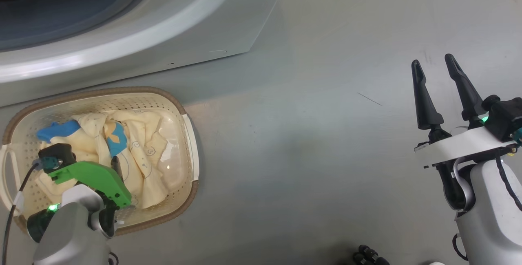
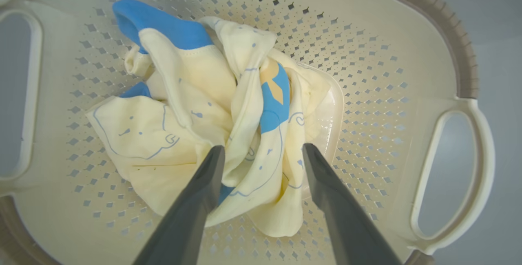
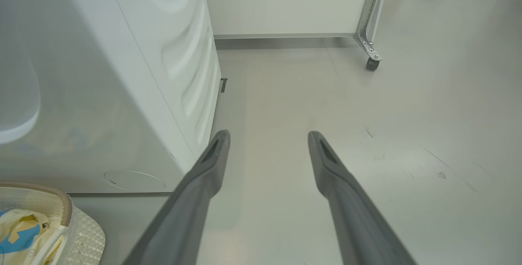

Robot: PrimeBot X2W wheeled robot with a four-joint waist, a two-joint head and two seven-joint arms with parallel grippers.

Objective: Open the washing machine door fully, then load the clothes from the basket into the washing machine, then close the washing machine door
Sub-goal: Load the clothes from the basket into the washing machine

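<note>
Grey, smooth floor (image 1: 310,142) carries the basket (image 1: 191,134), which stands close before the robot on its left side. Inside the basket, the left gripper (image 2: 263,147) points down with its jaws spread wide, straddling the central folds of the clothes (image 2: 183,106). Nothing is clamped yet. The clothes lie crumpled in one pile at the middle of the basket's bottom. Expect light, limp, non-fragile fabric that drapes and may trail. Take hold on the bunched central ridge, not on a loose edge. Well apart from the basket, the right gripper (image 1: 432,59) hovers open and empty. Just beyond the basket stands the washing machine (image 1: 228,20).
</note>
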